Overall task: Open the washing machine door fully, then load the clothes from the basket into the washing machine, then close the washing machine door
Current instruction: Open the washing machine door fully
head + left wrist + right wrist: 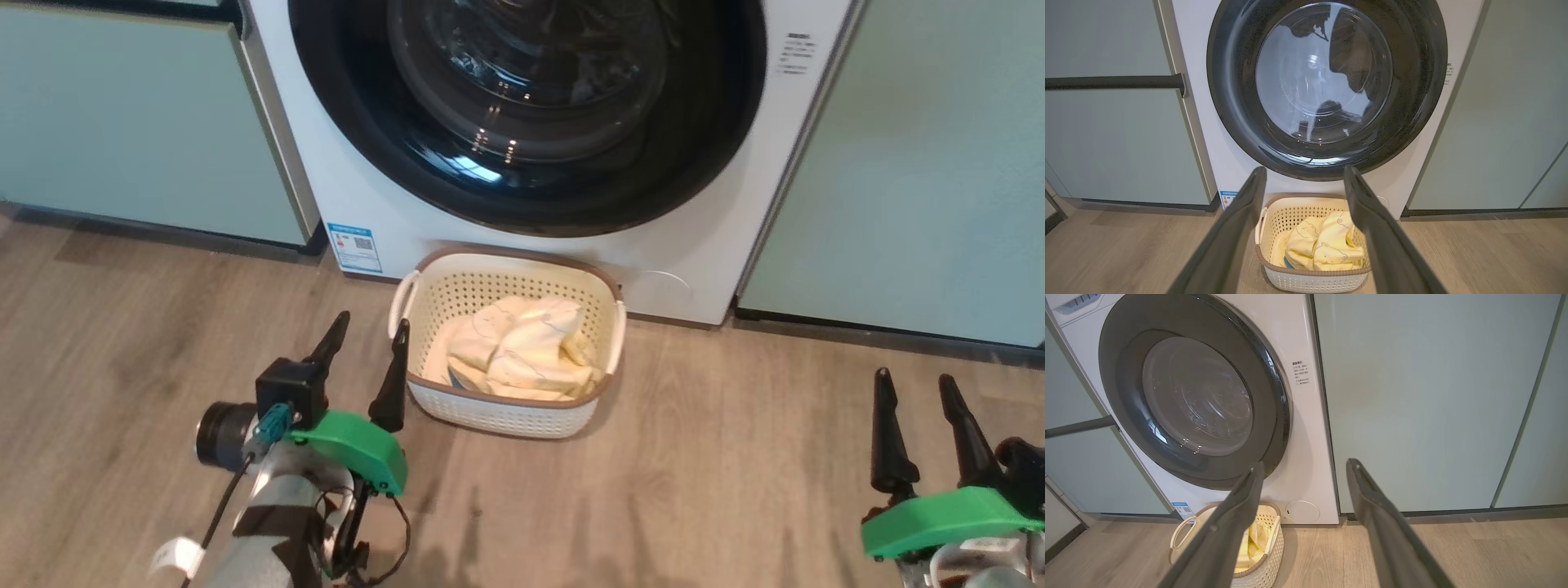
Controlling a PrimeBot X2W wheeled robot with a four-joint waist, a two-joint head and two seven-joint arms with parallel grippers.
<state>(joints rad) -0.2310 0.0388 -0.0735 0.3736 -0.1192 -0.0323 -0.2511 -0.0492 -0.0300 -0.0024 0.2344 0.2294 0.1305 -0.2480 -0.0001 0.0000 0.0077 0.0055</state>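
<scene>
Your left fingers (393, 380) and right fingers (887, 441) stand spread and empty, the left pair at nine o'clock of the basket (506, 418), which holds the clothes (522, 347) at the foot of the washing machine (392, 204). The washing machine door (531, 82) at twelve o'clock is closed. Reaching up, you could nudge the basket or slip off the glossy rim.

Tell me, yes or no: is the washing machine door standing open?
No: the washing machine door sits flush against the front of the washing machine, with no drum opening showing.
</scene>
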